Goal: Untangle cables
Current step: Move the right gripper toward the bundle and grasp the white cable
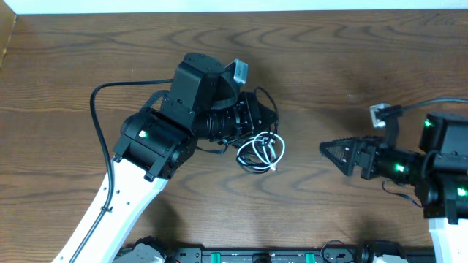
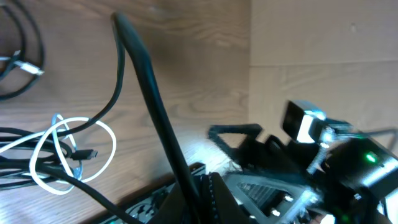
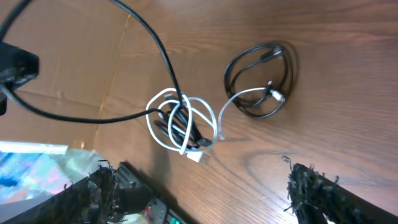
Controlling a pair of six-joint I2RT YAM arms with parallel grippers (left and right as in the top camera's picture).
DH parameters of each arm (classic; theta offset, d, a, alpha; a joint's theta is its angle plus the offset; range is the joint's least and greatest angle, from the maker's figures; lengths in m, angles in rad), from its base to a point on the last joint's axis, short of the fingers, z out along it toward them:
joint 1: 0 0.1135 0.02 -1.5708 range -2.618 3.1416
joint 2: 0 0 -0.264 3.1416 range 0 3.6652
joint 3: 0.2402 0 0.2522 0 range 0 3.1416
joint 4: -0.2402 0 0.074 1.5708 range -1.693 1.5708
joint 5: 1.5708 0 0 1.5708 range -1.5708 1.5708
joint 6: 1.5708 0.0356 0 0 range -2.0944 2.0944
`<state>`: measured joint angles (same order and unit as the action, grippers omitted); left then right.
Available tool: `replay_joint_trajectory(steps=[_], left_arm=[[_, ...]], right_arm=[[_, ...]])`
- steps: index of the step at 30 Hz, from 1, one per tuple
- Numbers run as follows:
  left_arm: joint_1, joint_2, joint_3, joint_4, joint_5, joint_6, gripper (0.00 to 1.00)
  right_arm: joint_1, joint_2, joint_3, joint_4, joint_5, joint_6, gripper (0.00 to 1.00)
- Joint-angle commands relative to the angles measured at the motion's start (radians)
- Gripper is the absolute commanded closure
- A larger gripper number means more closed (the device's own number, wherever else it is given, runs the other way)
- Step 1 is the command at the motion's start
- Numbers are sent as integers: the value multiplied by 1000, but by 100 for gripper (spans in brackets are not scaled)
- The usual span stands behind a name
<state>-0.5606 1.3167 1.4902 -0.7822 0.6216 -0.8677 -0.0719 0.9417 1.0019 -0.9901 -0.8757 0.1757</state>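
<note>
One black strand held up from the knot

The cables (image 1: pixel 260 152) sit tangled at the centre of the overhead view, a white cable (image 3: pixel 198 155) looped round black ones. The left gripper (image 2: pixel 202 196), pinched closed, seems to hold a black cable (image 2: pixel 154 102). The right gripper (image 3: pixel 202 186) hangs at right, fingers wide. Next, probably, it must pin the white loops.

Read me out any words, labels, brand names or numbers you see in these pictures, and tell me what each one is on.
No text can be read in any view.
Blue-and-white object, lower left of the right wrist view: any print is too blurred to read.
White cable and black cable: no markings visible.
Green lights: plain dots, no lettering.
</note>
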Motion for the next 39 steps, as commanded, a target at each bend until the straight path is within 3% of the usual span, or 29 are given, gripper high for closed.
replay_joint_trajectory(steps=[1, 10, 16, 20, 25, 29, 32, 36, 39], left_arm=[[-25, -10, 11, 41, 25, -10, 92], [-42, -10, 11, 61, 18, -2, 92], [-42, -10, 11, 62, 18, -2, 92], [-42, -10, 11, 61, 19, -2, 92], [-42, -10, 11, 62, 18, -2, 92], [-42, -10, 11, 63, 18, -2, 92], [-42, -10, 11, 62, 18, -2, 92], [-42, -10, 11, 62, 18, -2, 92], [-42, -10, 11, 62, 18, -2, 93]], right_arm=[[58, 36, -5, 28, -15, 42, 18], [232, 145, -5, 174, 135, 265, 31], [280, 184, -5, 188, 233, 278, 33], [280, 196, -5, 221, 256, 281, 50], [304, 216, -5, 243, 251, 283, 51], [353, 233, -5, 264, 213, 283, 40], [380, 247, -5, 280, 227, 284, 40], [403, 277, -5, 275, 264, 284, 53], [410, 307, -5, 249, 305, 284, 72]])
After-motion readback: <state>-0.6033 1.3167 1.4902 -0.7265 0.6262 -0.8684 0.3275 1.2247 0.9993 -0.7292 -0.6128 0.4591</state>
